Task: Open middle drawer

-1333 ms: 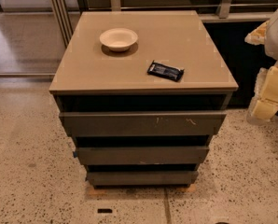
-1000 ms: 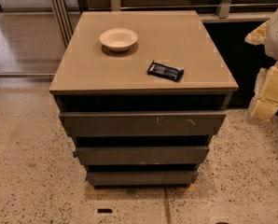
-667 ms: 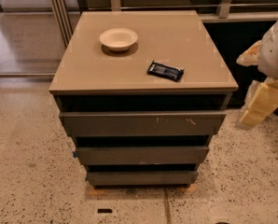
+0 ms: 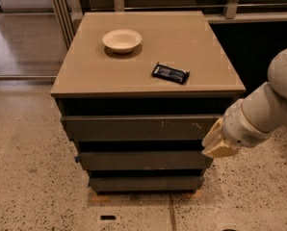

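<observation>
The middle drawer [image 4: 143,160] is a plain dark grey-brown front, second of three in the tan-topped cabinet, and sits flush and closed. Above it is the widest front [image 4: 138,128] with pale scratches; below it is the narrowest front [image 4: 146,183]. My gripper [image 4: 215,143] is at the end of the white arm, low at the cabinet's right front corner, level with the gap between the top and middle fronts. It touches or nearly touches the right end of the drawers.
A white bowl [image 4: 122,40] and a black wrapped packet [image 4: 170,73] lie on the cabinet top [image 4: 85,71]. A metal railing runs behind. Speckled floor [image 4: 28,177] surrounds the cabinet, with a small dark mark [image 4: 107,218] on it in front.
The arm has swung down and left from the right edge of view to the cabinet's right front corner. The drawers, bowl and packet have not moved.
</observation>
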Controlling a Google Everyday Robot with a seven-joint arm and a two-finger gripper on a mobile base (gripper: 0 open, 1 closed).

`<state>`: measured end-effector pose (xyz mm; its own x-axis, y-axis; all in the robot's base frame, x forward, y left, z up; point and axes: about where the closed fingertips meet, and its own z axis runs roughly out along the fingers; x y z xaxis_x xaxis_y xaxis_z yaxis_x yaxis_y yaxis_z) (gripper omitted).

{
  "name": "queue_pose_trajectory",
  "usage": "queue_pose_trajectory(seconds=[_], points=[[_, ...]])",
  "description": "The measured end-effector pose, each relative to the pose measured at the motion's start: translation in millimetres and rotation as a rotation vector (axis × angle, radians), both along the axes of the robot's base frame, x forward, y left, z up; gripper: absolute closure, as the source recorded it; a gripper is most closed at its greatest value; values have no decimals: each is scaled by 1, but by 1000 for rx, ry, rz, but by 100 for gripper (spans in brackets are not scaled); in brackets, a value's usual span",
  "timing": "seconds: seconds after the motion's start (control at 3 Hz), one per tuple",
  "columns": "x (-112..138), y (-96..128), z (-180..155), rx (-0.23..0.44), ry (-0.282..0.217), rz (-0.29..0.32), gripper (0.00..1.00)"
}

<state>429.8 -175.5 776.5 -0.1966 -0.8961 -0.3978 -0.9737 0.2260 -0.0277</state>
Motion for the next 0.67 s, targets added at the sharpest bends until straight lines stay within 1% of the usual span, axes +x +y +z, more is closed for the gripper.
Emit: queue_pose_trajectory(seconds=[0.33, 0.67], points=[[-6, 17, -72, 89, 86, 37, 96], [-6, 17, -73, 90, 89, 37, 100]])
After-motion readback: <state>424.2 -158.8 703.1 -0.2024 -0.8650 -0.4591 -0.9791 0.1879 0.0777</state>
